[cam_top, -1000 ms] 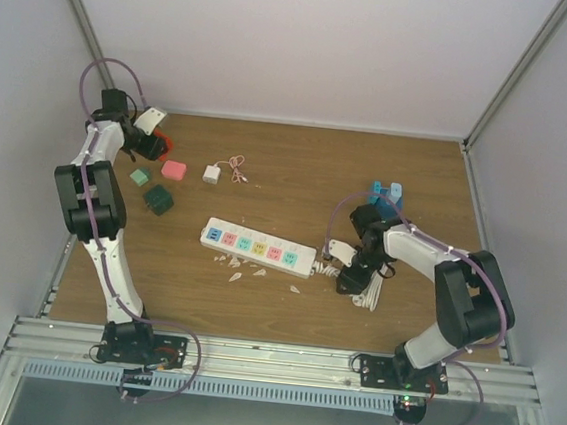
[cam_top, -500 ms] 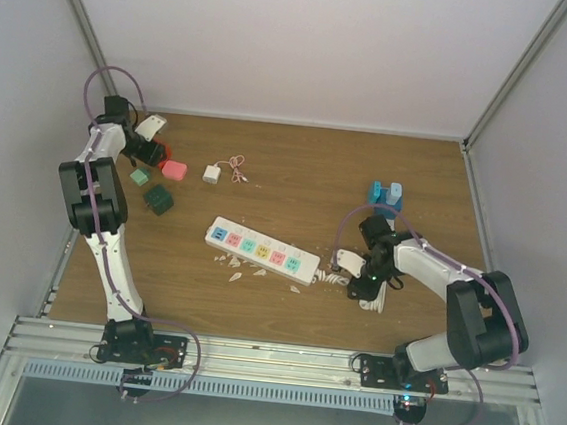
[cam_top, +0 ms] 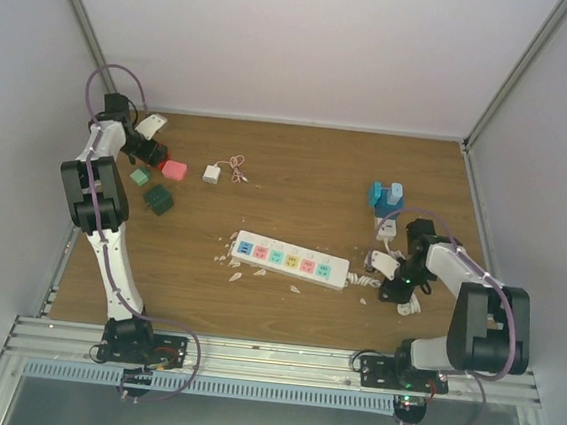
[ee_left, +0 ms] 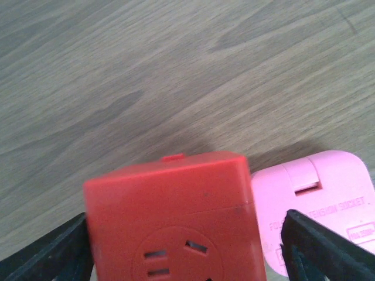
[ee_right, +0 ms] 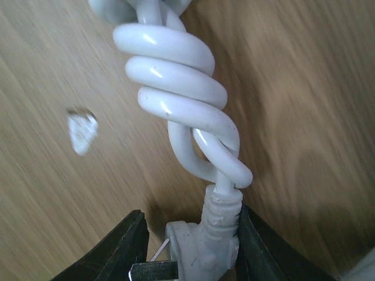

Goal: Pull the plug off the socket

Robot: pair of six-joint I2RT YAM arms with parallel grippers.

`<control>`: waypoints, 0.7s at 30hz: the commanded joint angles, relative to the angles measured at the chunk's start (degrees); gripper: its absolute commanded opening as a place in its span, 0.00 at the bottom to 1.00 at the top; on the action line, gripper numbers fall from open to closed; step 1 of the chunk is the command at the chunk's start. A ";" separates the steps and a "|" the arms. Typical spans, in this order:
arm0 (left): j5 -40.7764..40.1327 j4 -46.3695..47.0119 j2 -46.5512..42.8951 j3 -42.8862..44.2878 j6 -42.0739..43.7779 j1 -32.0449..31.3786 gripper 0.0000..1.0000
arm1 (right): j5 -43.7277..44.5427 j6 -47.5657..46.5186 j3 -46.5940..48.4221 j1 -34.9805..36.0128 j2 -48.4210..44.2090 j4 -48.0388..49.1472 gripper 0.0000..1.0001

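Jaws are too small to read from above, where your right gripper (cam_top: 394, 281) sits on the coiled cord (cam_top: 362, 277) at the right end of the power strip (cam_top: 289, 260), which lies lengthwise left-to-right on the surface (cam_top: 307, 175). Your left wrist shows the left gripper (ee_left: 186, 234) spread around a red socket cube (ee_left: 170, 199). Your right wrist shows jaws pinching the white plug (ee_right: 202, 252), its cord end pointing away from them.

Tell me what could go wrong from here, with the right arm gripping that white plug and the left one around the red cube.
1. The right gripper clamps the white plug, and its coiled cord leads to the power strip, which nothing holds down: a pull may just drag the strip along.
2. The left gripper stands open around the red cube, with the pink socket right beside it: closing could catch or nudge the pink one too.
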 commanded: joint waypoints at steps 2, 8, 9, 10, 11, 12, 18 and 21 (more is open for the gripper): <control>4.04 -2.02 -3.48 1.36 2.12 0.24 0.95 | 16.28 -11.33 -3.51 -11.49 2.58 0.48 0.36; 6.08 -2.66 -8.77 0.08 2.88 -0.09 0.99 | 18.02 -18.82 -2.66 -20.10 3.14 3.30 0.38; 6.20 -2.68 -9.62 -0.26 2.97 -0.24 0.99 | 18.30 -20.12 -2.55 -21.58 3.30 3.97 0.38; 6.26 -2.68 -10.42 -0.82 3.10 -0.35 0.99 | 18.37 -21.21 -2.38 -22.80 3.48 4.41 0.40; 6.42 -2.68 -11.25 -1.25 3.18 -0.57 0.99 | 18.07 -22.00 -1.94 -23.83 3.66 4.61 0.43; 6.66 -2.72 -11.97 -1.74 3.19 -0.75 0.99 | 17.06 -22.32 -1.11 -24.60 3.66 3.99 0.47; 9.54 -3.21 -16.56 -4.75 3.19 -2.03 0.99 | 1.24 -20.88 7.72 -24.96 -0.29 -8.20 0.75; 10.87 -2.46 -18.99 -5.94 2.26 -2.47 0.99 | -4.01 -20.36 10.17 -24.94 -3.13 -10.79 0.76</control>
